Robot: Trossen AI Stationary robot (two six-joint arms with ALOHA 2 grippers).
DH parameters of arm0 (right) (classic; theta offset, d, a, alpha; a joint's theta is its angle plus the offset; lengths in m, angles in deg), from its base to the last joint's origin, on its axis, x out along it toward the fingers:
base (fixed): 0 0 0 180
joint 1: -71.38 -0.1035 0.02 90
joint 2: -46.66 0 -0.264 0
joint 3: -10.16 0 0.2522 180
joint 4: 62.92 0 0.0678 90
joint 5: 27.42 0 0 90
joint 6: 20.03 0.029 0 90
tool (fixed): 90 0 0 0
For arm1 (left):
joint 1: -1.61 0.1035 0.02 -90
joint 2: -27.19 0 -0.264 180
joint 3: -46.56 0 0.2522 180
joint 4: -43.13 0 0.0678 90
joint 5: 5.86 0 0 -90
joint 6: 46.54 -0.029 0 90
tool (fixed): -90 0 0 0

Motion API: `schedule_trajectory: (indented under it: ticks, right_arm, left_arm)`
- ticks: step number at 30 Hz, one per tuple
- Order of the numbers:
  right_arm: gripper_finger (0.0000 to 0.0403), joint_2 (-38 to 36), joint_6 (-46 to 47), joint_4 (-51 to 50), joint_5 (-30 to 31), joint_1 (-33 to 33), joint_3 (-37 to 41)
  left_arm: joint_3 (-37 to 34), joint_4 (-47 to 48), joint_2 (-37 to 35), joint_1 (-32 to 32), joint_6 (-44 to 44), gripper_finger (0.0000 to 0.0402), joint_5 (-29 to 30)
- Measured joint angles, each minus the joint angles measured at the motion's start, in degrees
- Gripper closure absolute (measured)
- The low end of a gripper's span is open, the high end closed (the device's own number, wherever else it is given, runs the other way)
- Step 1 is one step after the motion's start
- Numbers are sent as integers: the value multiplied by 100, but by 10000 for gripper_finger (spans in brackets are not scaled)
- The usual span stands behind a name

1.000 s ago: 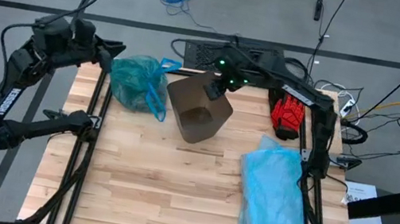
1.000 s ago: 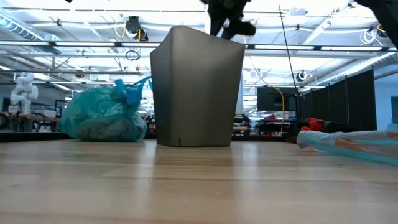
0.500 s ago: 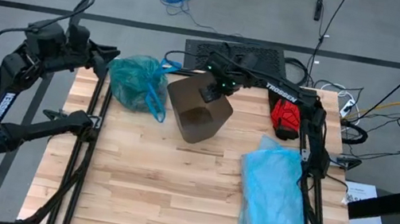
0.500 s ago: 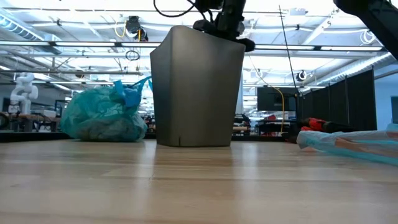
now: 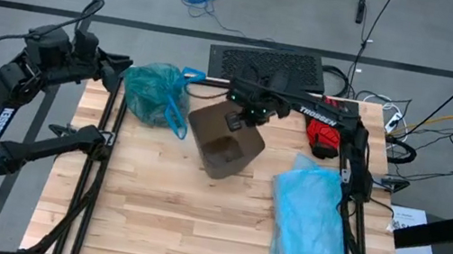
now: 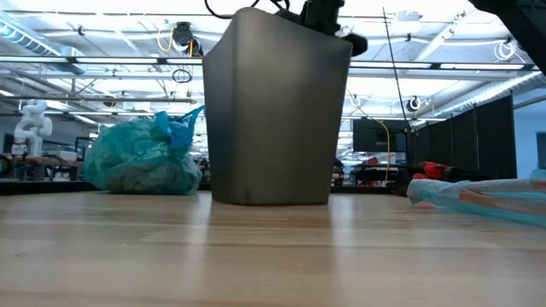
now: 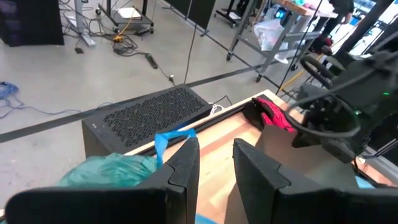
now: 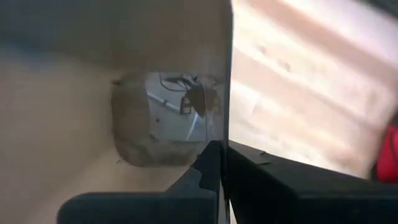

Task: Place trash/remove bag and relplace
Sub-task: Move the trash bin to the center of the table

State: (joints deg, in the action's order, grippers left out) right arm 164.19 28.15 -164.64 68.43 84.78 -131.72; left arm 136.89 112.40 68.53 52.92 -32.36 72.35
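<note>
My right end effector (image 5: 234, 119) is clamped on the brown bin's (image 5: 226, 141) rim; the tied-off teal bag (image 5: 153, 93) sits just beside the bin; relining remains, I judge. My right wrist view shows the bin (image 8: 93, 124) unlined; left end effector (image 7: 214, 163) fingers apart beyond the bag.

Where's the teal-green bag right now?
In the high view the teal-green bag sits at the table's far left corner, just left of the brown bin, near the left end effector.

Brown bin (image 5: 227, 136) mid-table; sky-blue bag (image 5: 310, 222), red glove (image 5: 327, 136) on table's right side
</note>
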Motion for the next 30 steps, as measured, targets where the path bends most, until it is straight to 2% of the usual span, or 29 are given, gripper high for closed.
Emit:
schedule_trajectory:
  ticks: [7,21,30]
  right_arm:
    - [402,-4,1429,-201,-107,-578,-6]
    - [403,12,4095,-214,1,-1911,5]
    - [401,28,4931,-214,180,-2465,14]
  left_arm:
    - [-4,283,-62,0,10,306,2]
    - [-4,260,-138,-2,-4,306,-165]
    - [-4,268,-138,-2,-256,306,-168]
